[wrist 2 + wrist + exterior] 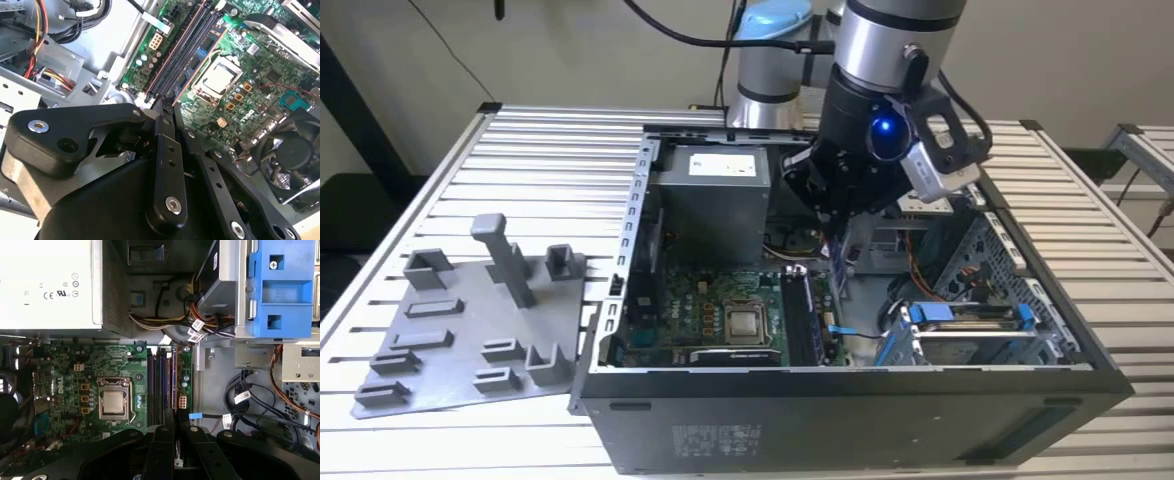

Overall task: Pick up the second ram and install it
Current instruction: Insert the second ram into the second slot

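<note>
The gripper (pixel 175 415) is down inside the open computer case (pixel 854 378), its fingers (pixel 164 440) pinched together. Between them, seen nearly edge-on in the first wrist view and with its chip-covered face showing in the second, runs a thin strip I take for the second ram (pixel 174 380), lying along the outermost of the memory slots (pixel 159 385), on the side away from the processor (pixel 113 402).

Risks, as I judge them: if the stick sits slightly off the slot line or tilted, pressing would bend it or strain the board. An uneven push could seat 1 end and leave the other proud (the end latches are too small to read here). Loose cables (pixel 240 400) lie near.

Counted: 1 gripper, 4 memory slots, 1 processor, 1 grey tray (pixel 454 350) outside the case with 1 tall post (pixel 500 255).
</note>
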Available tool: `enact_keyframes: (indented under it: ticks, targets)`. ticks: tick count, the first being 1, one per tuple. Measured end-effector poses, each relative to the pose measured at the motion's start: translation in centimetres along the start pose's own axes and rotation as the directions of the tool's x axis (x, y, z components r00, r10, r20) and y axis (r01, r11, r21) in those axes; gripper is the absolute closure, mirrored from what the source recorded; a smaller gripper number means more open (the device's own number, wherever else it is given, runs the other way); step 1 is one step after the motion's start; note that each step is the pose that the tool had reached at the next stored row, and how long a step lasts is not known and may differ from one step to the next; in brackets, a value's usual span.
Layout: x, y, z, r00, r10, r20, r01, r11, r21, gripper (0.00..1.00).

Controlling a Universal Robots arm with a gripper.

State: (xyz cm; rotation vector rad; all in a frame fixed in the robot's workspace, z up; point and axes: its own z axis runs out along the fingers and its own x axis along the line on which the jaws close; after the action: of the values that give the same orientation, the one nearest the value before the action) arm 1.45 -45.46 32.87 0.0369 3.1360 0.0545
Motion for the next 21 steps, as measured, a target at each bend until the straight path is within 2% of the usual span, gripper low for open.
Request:
enact_keyframes:
  ticks: [4, 9, 14, 17, 21]
  targets:
    - [0.00, -0.02, 0.27, 1.0000, 0.000, 0.0000, 0.000, 1.0000, 0.0001, 0.86]
    - [0.07, -0.05, 1.09, 1.0000, -0.001, 0.0001, 0.001, 1.0000, 0.0001, 0.86]
    - [0.15, -0.11, 1.74, 1.0000, -0.001, 0.0052, 0.001, 1.0000, 0.0000, 0.86]
    - [0.20, -0.46, 1.89, 1.0000, -0.001, 0.0056, 0.001, 1.0000, -0.0001, 0.86]
    - [0.60, -0.73, 2.10, 1.0000, -0.001, 0.0058, 0.001, 1.0000, 0.0000, 0.86]
